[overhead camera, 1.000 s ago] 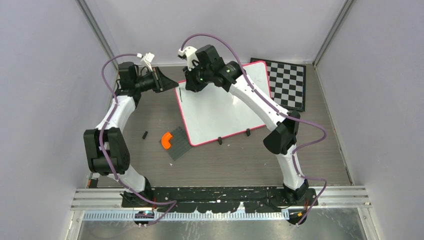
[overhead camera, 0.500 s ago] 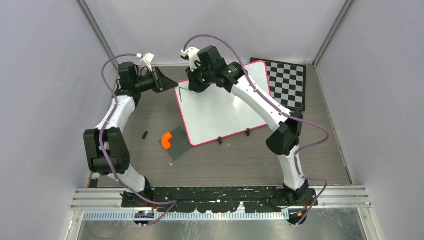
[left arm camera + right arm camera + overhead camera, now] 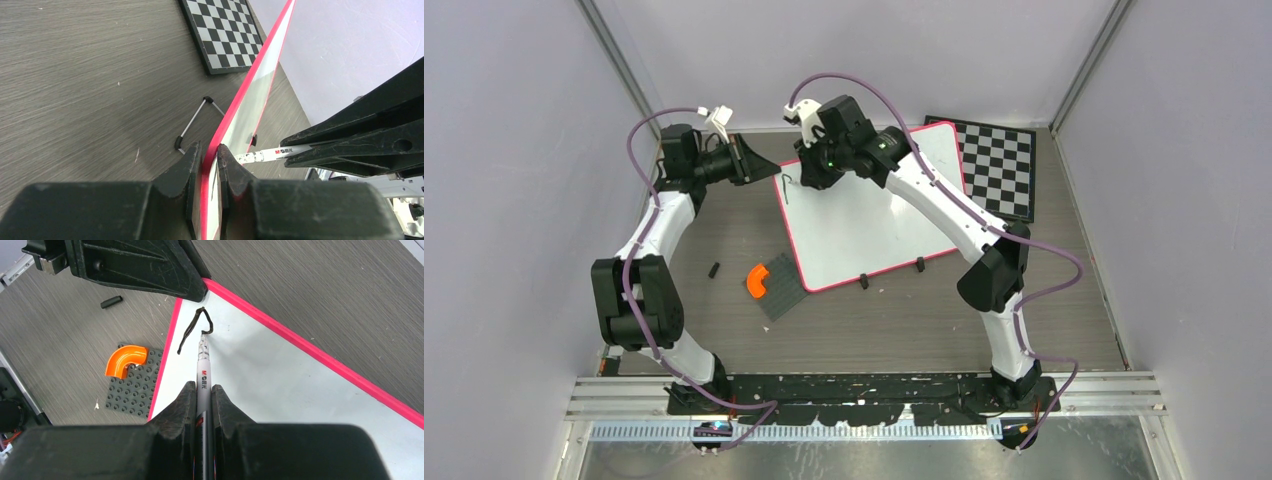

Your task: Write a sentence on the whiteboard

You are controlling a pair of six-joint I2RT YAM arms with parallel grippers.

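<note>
Mostly blank, the pink-rimmed whiteboard [image 3: 874, 230] bears one scrawl [image 3: 190, 330]; left hand [image 3: 210, 155] clamps it, right hand [image 3: 204, 390] a marker [image 3: 203, 365].

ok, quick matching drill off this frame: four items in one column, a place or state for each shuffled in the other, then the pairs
Column 1
1. left gripper
2. right gripper
3. orange curved piece
4. chessboard

Column 2
A. on the grey studded plate
B. shut on the marker
C. lying to the right of the whiteboard
D. shut on the whiteboard's red rim

Pairs: 1-D, 2-B, 3-A, 4-C
</note>
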